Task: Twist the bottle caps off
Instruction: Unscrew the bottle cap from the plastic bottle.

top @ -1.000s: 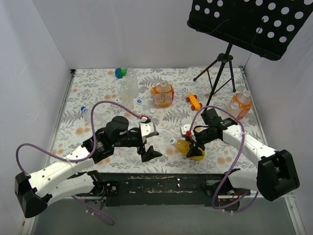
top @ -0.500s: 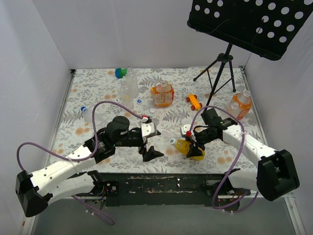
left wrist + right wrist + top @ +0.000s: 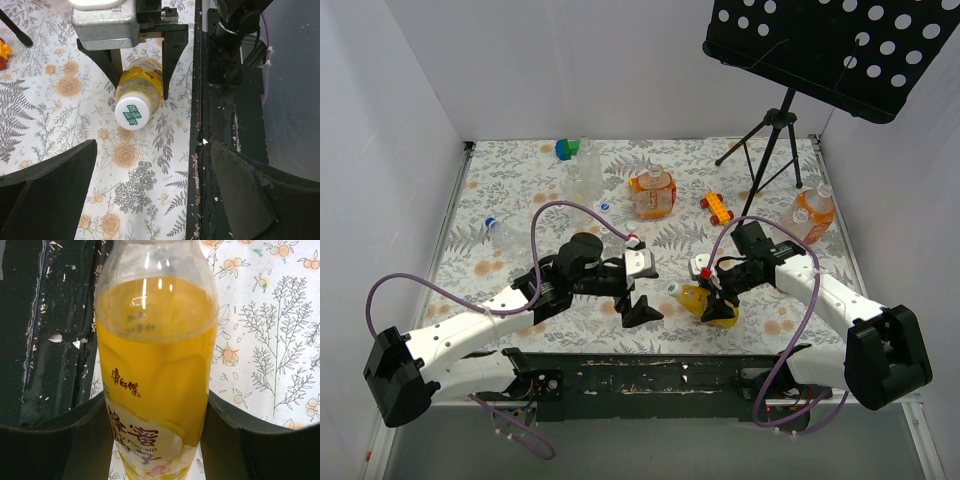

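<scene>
Yellow drink bottle [image 3: 155, 390]: clear plastic, mostly full of yellow liquid, printed label round the lower body. It lies roughly on its side near the front edge of the worktop [image 3: 690, 160]. I cannot tell whether it rests on the cloth or is lifted just off it.

Its white cap [image 3: 134, 113] is screwed on and points toward the left arm. It is small and much narrower than the body.

Handling, as I judge it:
- The liquid gives it some heft, so it is not a featherweight.
- The walls look thin and likely give under a hard squeeze.
- The label film is probably slick, so the body may spin when the cap is twisted.
- The cap is the stiff part. Take it across its sides, fingers square to the neck.

Right tool [image 3: 141, 85]: closed on the bottle's body, one finger on each side, behind the shoulder.

Left tool [image 3: 640, 305]: spread wide and holding nothing. It faces the cap end-on, near it but apart.

Further out:
- an orange squat bottle [image 3: 652, 193]
- a second orange bottle [image 3: 812, 212] at the right edge
- clear bottles [image 3: 582, 172] toward the back
- a toy car [image 3: 717, 207]
</scene>
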`<state>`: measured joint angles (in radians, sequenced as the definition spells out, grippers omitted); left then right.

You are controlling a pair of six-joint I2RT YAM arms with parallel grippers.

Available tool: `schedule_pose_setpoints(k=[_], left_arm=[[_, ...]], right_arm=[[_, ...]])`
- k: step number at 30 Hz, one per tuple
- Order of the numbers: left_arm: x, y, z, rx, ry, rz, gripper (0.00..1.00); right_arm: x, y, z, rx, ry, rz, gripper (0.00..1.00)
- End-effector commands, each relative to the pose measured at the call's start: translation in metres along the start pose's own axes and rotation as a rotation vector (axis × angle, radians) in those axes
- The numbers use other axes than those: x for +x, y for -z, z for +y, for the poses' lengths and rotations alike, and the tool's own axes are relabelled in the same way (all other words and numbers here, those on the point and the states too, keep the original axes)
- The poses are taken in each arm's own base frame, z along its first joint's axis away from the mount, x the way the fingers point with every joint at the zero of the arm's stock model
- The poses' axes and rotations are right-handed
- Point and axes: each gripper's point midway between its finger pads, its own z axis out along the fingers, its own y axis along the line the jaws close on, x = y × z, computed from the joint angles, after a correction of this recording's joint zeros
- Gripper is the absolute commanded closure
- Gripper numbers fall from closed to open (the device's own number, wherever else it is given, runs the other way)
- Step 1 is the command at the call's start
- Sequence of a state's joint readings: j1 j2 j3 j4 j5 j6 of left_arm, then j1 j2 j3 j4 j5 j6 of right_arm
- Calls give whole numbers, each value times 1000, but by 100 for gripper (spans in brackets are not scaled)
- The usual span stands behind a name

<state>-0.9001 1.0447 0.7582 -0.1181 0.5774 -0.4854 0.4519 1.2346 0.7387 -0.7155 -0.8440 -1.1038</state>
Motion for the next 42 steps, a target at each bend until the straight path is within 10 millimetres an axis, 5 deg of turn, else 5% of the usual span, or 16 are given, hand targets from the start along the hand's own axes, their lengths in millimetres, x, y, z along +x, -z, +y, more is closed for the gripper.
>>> schedule_pose_setpoints(k=[1, 42], left_arm=[[-17, -2, 0, 23, -50, -49, 2], [-18, -1, 4, -4, -63, -63, 2]], right_arm=[[1, 0, 0, -12, 5, 8, 90], [4, -1, 0, -15, -1, 16, 90]])
